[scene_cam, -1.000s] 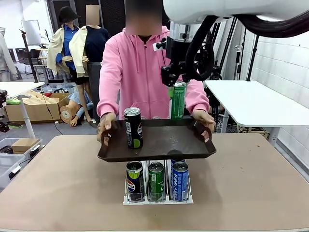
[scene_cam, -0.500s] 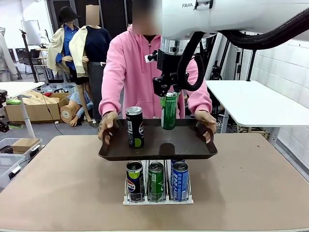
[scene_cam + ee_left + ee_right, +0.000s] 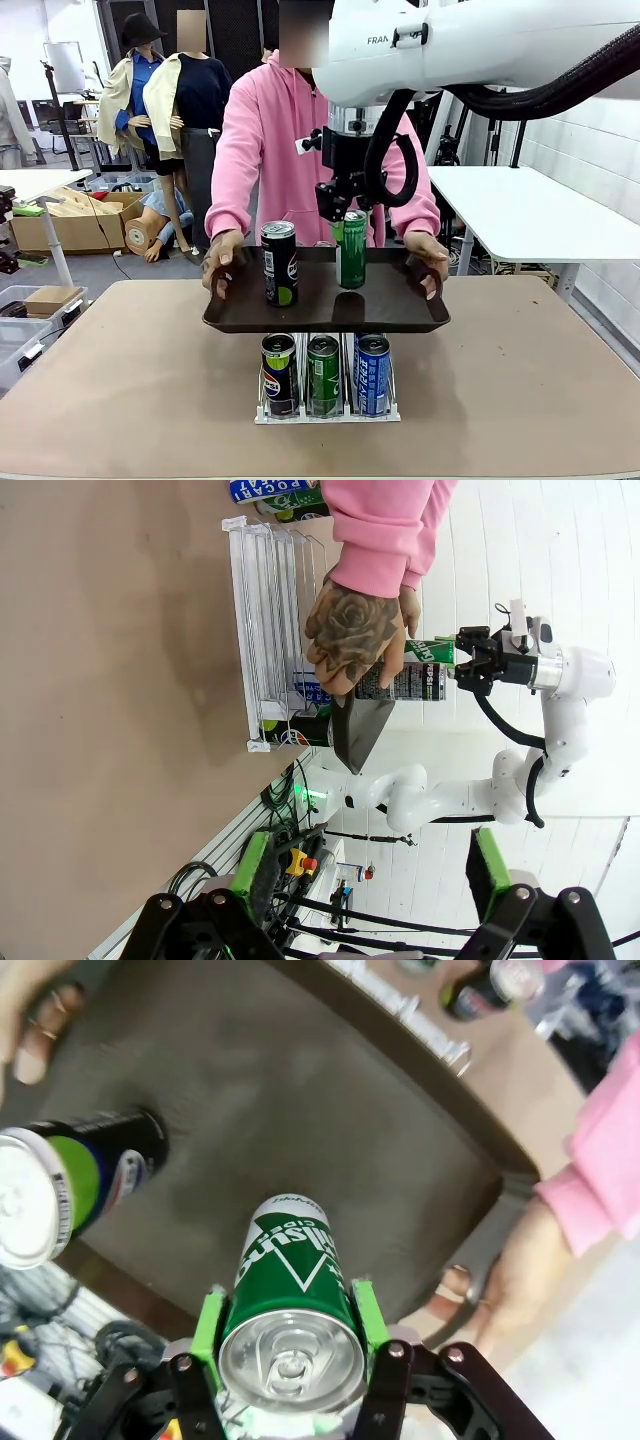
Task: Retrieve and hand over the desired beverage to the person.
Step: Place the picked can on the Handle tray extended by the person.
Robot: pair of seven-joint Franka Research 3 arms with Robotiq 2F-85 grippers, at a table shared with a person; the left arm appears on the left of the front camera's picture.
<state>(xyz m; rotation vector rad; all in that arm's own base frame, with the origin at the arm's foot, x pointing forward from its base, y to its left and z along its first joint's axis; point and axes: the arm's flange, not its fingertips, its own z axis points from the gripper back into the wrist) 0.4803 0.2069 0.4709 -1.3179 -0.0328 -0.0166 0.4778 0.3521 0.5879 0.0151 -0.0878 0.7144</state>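
The person [image 3: 290, 150], in a pink hoodie, holds a dark tray [image 3: 390, 305] with both hands above the table. On the tray's left part stands a black and green can [image 3: 279, 263]. My right gripper [image 3: 348, 213] is shut on the top of a green can [image 3: 350, 252], upright over the tray's middle. The green can's base is at the tray surface, and I cannot tell whether it touches. In the right wrist view, the green pads [image 3: 208, 1322] clamp the green can [image 3: 292, 1290] above the tray [image 3: 300, 1110]. My left gripper [image 3: 370, 900] is open and holds nothing, far from the tray.
Under the tray, a clear rack [image 3: 327, 412] on the brown table [image 3: 130, 380] holds at least four cans: a black, a green and two blue. The person's hands [image 3: 432, 252] grip both tray ends. A white table [image 3: 540, 215] stands at the right. Boxes lie on the floor at the left.
My right gripper has carried the green can leftward and down, from beyond the tray's right rear to low over its middle. The tray and black can have stayed still.
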